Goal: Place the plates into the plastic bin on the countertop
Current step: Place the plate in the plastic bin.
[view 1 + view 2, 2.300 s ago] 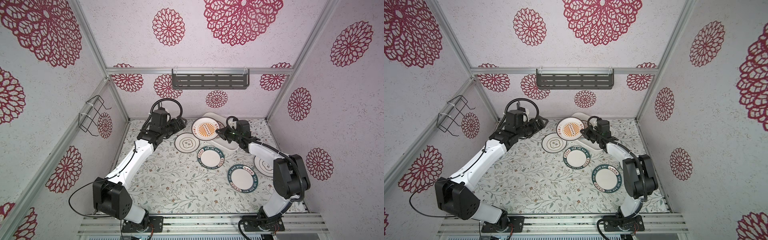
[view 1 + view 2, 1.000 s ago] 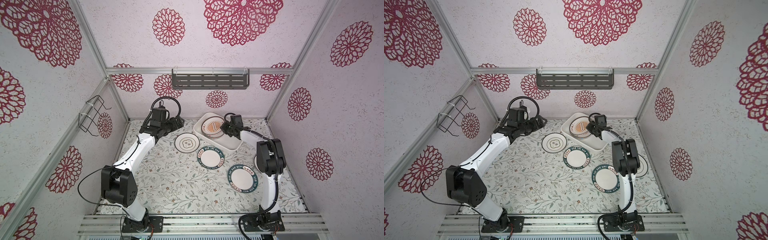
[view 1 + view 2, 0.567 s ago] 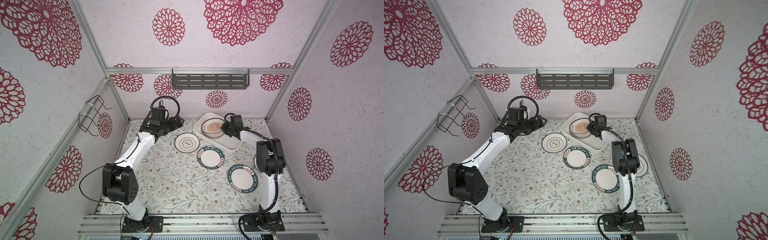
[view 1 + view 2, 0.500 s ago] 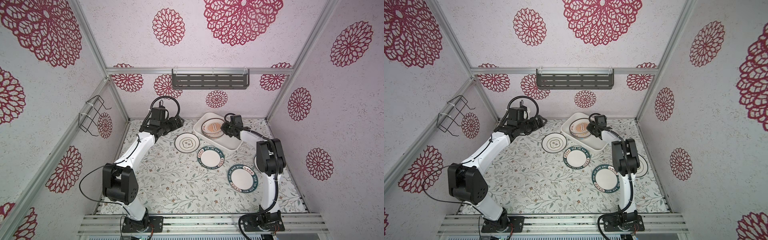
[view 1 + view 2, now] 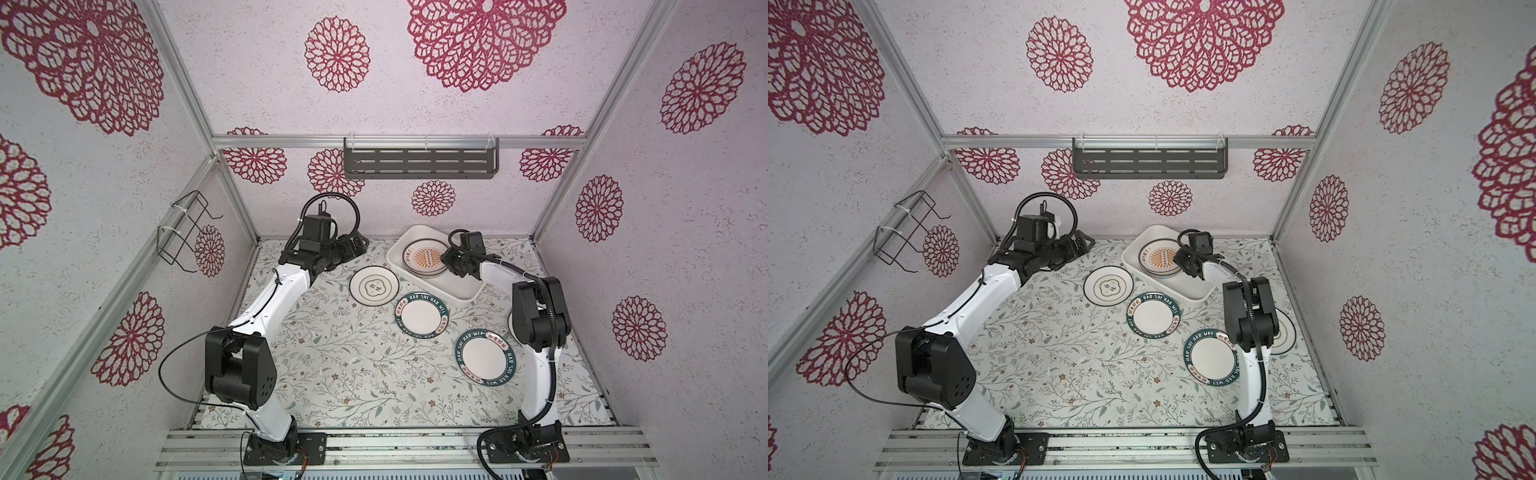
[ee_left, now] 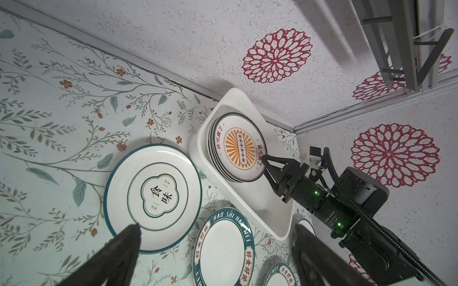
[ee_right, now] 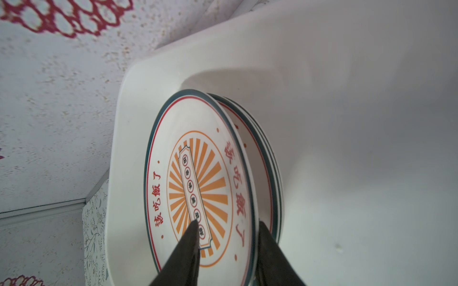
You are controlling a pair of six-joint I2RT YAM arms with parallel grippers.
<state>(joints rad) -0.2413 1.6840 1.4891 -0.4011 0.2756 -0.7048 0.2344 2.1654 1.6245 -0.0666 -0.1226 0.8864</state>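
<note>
The white plastic bin (image 5: 457, 291) stands at the back right of the countertop (image 5: 332, 365) and holds a stack of plates. An orange sunburst plate (image 7: 198, 173) lies on top of the stack. My right gripper (image 7: 229, 222) is open astride that plate's rim, one finger over its face and one behind the rim. On the countertop lie a clover plate (image 5: 374, 286) and two teal-rimmed plates (image 5: 422, 313) (image 5: 484, 357). A further plate (image 5: 1283, 332) is half hidden behind the right arm. My left gripper (image 6: 215, 227) is open and empty, hanging left of the clover plate (image 6: 152, 198).
A dark slotted shelf (image 5: 419, 162) hangs on the back wall above the bin. A black wire rack (image 5: 183, 237) sticks out from the left wall. The walls stand close behind the bin and beside both arms.
My right gripper has carried the sunburst plate into the bin onto the stack, and its jaws have parted over the last second. The left arm has barely moved.
</note>
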